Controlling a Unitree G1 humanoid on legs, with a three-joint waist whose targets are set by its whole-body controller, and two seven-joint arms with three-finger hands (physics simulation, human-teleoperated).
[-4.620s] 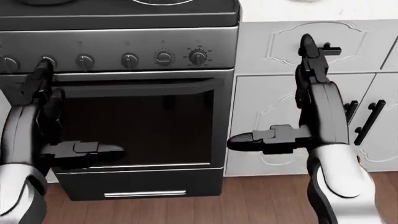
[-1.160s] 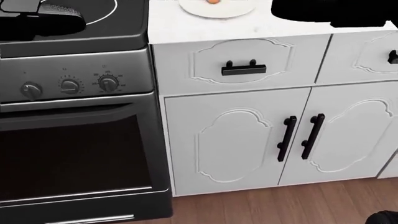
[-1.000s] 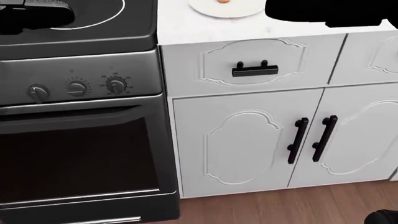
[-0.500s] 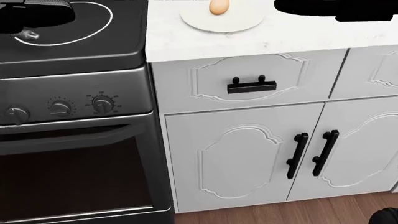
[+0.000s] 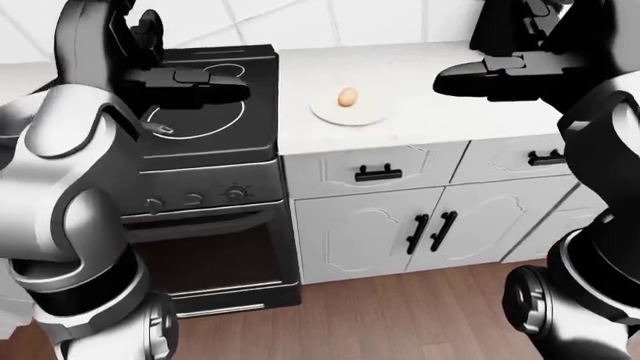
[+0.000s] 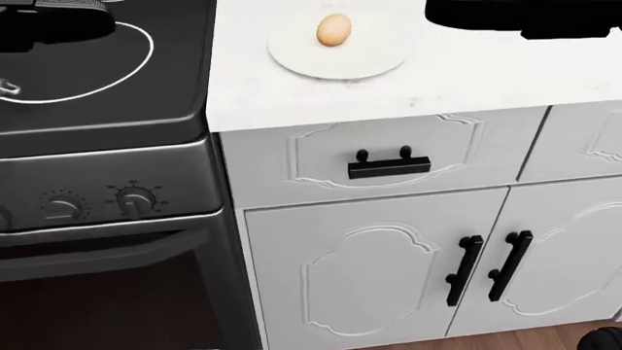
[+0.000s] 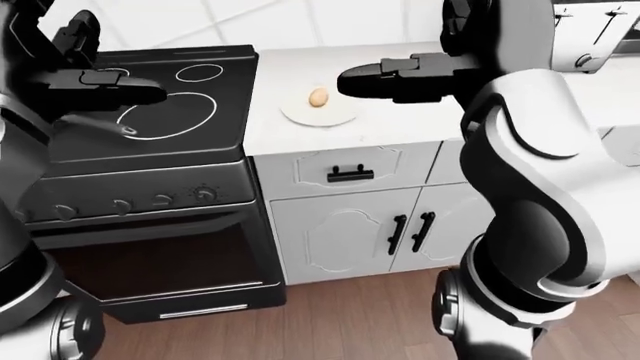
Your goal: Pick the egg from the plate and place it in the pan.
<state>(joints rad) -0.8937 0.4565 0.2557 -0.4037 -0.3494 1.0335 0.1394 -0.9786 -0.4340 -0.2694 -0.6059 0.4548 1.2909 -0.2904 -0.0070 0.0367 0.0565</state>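
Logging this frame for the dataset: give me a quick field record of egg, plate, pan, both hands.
egg: resting on the plate, untouched
plate: white, on the white counter, right of the stove
pan: body hidden; only a thin handle-like bar shows over the stove's large burner ring
left hand: raised above the stove, fingers extended, empty
right hand: raised above the counter, right of the egg, fingers extended, empty
task state: egg not yet picked

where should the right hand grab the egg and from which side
Probably round its widest middle, coming down from above. The egg lies alone near the plate's top edge in the head view, so nothing blocks the fingers either side. The right hand hovers open just to its right, but it still needs to reach forward and well down.
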